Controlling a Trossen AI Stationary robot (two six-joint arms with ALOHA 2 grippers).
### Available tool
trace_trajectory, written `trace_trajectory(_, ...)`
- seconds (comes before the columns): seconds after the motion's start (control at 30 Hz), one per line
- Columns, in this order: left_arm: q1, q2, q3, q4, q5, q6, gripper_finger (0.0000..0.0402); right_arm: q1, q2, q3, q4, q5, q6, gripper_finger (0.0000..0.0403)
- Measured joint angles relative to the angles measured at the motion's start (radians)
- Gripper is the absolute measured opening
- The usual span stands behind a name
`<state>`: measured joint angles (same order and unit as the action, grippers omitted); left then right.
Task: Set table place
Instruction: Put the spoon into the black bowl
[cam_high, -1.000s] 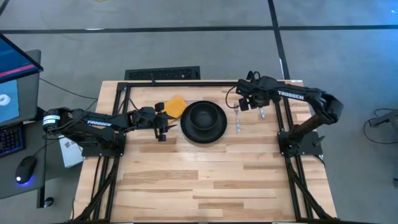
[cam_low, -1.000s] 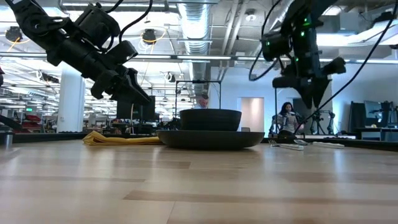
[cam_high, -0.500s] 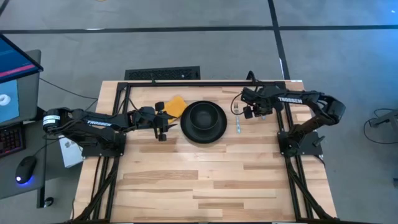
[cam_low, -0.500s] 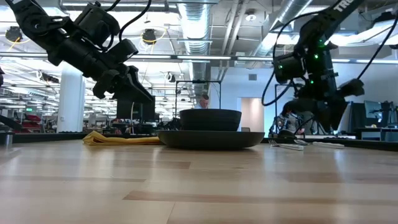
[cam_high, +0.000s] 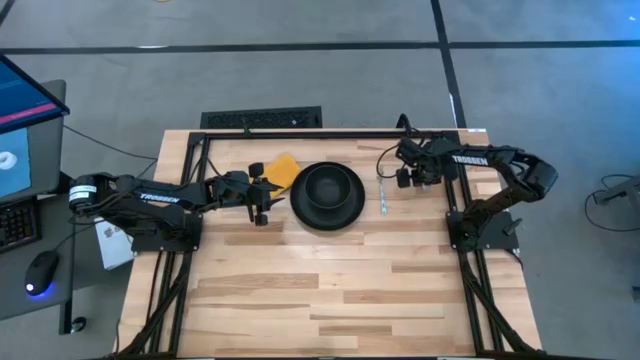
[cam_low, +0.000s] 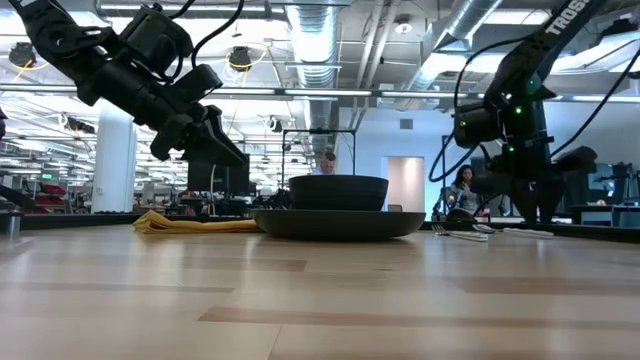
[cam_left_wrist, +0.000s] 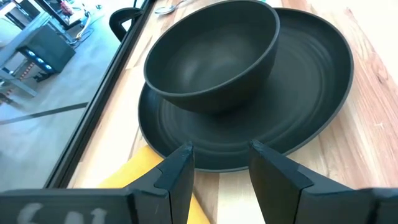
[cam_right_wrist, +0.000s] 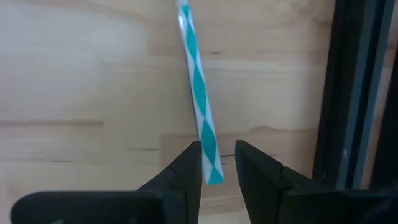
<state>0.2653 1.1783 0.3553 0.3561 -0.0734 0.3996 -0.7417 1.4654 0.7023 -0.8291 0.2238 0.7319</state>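
A black bowl (cam_high: 328, 186) sits in a round black plate (cam_high: 300, 213) at the table's far middle. A yellow-orange cloth (cam_high: 282, 170) lies to the left of the plate. A silvery utensil (cam_high: 383, 198) lies to the right of the plate. My left gripper (cam_left_wrist: 221, 149) (cam_high: 262, 205) is open and hangs above the table between cloth and plate. My right gripper (cam_right_wrist: 217, 146) is open and low over the table near its far right corner (cam_high: 404, 178). Its fingers stand on either side of one end of a teal-and-white striped stick (cam_right_wrist: 198, 87) that lies flat on the wood. My right gripper comes at the striped stick from above, pointing down, with one finger (cam_right_wrist: 189, 165) right beside the stick's end (cam_right_wrist: 213, 173). I cannot tell whether that finger touches it. The stick lies flat on the table.
The black table frame (cam_right_wrist: 354, 93) runs close beside my right gripper. The near half of the table (cam_high: 340, 290) is bare wood. In the low view, utensils (cam_low: 460, 234) lie on the table right of the plate, and people show in the room behind.
My right gripper has gone down toward the table and a little toward the right edge, ending over the striped stick. My left arm has kept still, and the plate, bowl and cloth have not moved.
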Motion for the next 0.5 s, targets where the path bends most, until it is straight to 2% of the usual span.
trace_trajectory(0.17,0.0,0.0,0.0,0.0,0.0,0.0,0.014,-0.007,0.0,-0.04,0.059,-0.039,-0.007,0.0119)
trace_trajectory(0.5,0.0,0.0,0.0,-0.001,0.001,-0.001,0.014,-0.007,-0.003,-0.073,0.094,-0.048,-0.007,0.0114)
